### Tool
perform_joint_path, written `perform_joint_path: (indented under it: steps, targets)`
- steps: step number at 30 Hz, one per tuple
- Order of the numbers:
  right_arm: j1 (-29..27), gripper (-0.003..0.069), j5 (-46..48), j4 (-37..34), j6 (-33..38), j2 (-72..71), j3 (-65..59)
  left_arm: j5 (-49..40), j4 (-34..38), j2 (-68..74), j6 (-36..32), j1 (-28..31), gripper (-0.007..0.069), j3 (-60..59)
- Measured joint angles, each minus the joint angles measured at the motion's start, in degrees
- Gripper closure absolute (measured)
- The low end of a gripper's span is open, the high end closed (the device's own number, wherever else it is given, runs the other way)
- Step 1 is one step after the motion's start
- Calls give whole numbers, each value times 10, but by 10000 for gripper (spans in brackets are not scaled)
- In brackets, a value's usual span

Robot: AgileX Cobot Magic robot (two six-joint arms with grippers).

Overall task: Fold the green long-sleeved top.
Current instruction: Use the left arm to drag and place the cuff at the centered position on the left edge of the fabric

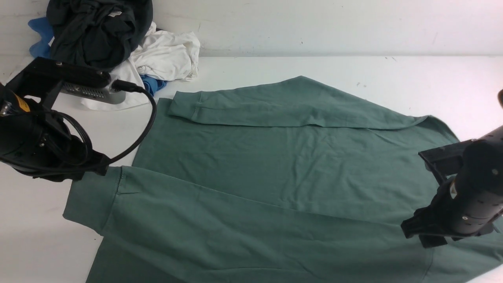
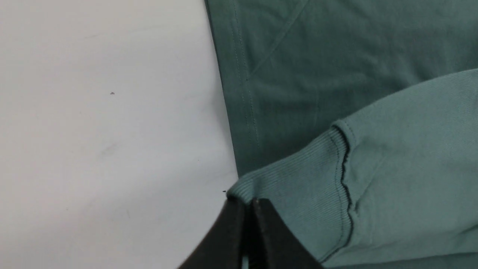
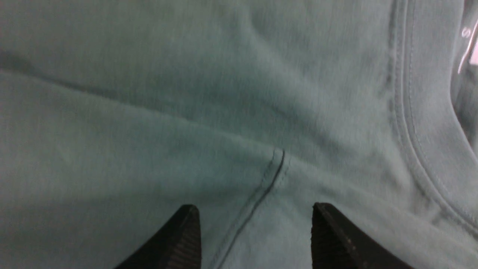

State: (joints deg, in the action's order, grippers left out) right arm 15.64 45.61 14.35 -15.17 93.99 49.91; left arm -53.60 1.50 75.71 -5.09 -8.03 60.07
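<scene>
The left gripper (image 2: 244, 204) is seen with its jaws pressed together on the corner of the ribbed cuff (image 2: 298, 186) of the near sleeve (image 1: 235, 220), at 9 o'clock in the front view. The right gripper (image 3: 254, 231) is held with its jaws apart, low over the shoulder seam (image 3: 270, 173) beside the collar (image 3: 422, 130), at 4 o'clock. The green long-sleeved top (image 1: 275, 157) is spread on the white table (image 1: 393, 74), its 2 sleeves laid across the body. A pile of clothes (image 1: 118, 39) is heaped at 11 o'clock.
</scene>
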Motion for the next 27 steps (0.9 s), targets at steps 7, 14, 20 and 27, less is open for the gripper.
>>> perform_joint_path:
  steps: [7, 14, 20, 27]
  targets:
    - [0, 285, -34, 48, -58, 33, 1, 10, 0, 17, 0, 0, 629, 0]
    - [0, 422, -34, 54, -65, 41, 1, 13, 0, 22, 0, 0, 629, 0]
    - [0, 613, -32, 55, -67, 41, 1, 14, -1, 22, -5, 0, 629, 0]
    - [0, 671, -8, 55, -68, 3, 1, 14, -1, 22, -9, 0, 629, 13]
